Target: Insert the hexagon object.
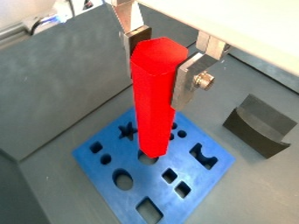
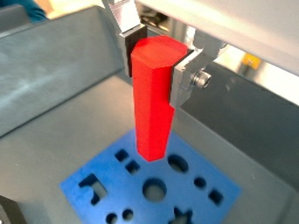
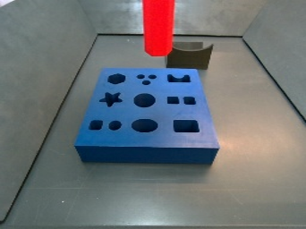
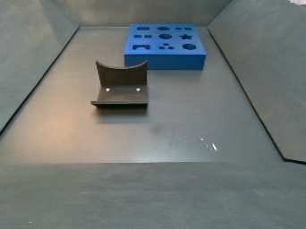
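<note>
My gripper (image 1: 163, 59) is shut on the upper end of the hexagon object (image 1: 155, 105), a long glossy red peg that hangs upright. Both wrist views show the silver fingers (image 2: 184, 77) pressing its sides. The peg's lower end is above the blue block (image 1: 93, 164), which has several shaped holes, and looks apart from it. In a side view the peg (image 3: 158, 27) hangs over the far part of the blue block (image 3: 149, 152), with the gripper cut off by the frame edge. In a side view showing the blue block (image 4: 167, 61) far back, neither peg nor gripper shows.
A dark grey curved block (image 3: 191, 55) stands on the floor just behind the blue block; it also shows in a wrist view (image 1: 260, 127) and in a side view (image 4: 120, 85). Grey walls (image 3: 60, 54) slope up around the floor.
</note>
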{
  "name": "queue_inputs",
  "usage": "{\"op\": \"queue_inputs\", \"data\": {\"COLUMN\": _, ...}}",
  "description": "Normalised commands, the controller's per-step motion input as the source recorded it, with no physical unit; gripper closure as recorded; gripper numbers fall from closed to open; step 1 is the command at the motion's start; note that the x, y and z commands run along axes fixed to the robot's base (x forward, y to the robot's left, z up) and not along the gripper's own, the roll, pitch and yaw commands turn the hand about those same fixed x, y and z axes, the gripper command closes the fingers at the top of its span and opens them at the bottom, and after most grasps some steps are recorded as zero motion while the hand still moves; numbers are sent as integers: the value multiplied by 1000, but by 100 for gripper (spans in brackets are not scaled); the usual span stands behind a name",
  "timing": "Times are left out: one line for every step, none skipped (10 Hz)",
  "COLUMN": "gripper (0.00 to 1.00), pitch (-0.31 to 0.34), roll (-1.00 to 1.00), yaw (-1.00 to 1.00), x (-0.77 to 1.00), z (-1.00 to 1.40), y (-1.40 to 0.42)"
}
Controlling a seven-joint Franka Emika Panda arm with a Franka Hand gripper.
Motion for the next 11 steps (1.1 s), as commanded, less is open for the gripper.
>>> {"op": "queue_inputs", "data": {"gripper": 100, "pitch": 0, "roll": 0, "yaw": -554, "x": -374, "z": -320, "y": 411}}
{"op": "queue_inputs", "data": {"gripper": 100, "pitch": 0, "roll": 0, "yaw": -509, "x": -394, "z": -320, "y": 457}}
{"op": "queue_inputs", "data": {"gripper": 100, "pitch": 0, "roll": 0, "yaw": -451, "x": -417, "z": -317, "y": 511}}
{"op": "queue_inputs", "data": {"gripper": 100, "pitch": 0, "roll": 0, "yaw": -371, "x": -449, "z": -300, "y": 580}}
{"op": "queue_inputs", "data": {"gripper": 100, "pitch": 0, "roll": 0, "yaw": -346, "x": -466, "z": -297, "y": 600}}
{"op": "queue_inputs", "data": {"gripper": 100, "pitch": 0, "roll": 0, "yaw": -317, "x": -577, "z": -249, "y": 597}}
{"op": "queue_inputs", "data": {"gripper": 100, "pitch": -7, "roll": -4, "yaw": -289, "x": -763, "z": -217, "y": 551}}
{"op": "queue_inputs", "data": {"gripper": 100, "pitch": -71, "roll": -51, "yaw": -400, "x": -811, "z": -251, "y": 371}}
{"op": "queue_inputs", "data": {"gripper": 100, "pitch": -143, "roll": -130, "yaw": -714, "x": -474, "z": -263, "y": 14}}
{"op": "queue_inputs", "data": {"gripper": 100, "pitch": -133, "roll": -70, "yaw": -906, "x": -166, "z": -177, "y": 0}}
{"op": "queue_inputs", "data": {"gripper": 100, "pitch": -37, "roll": -16, "yaw": -1000, "x": 0, "z": -191, "y": 0}}
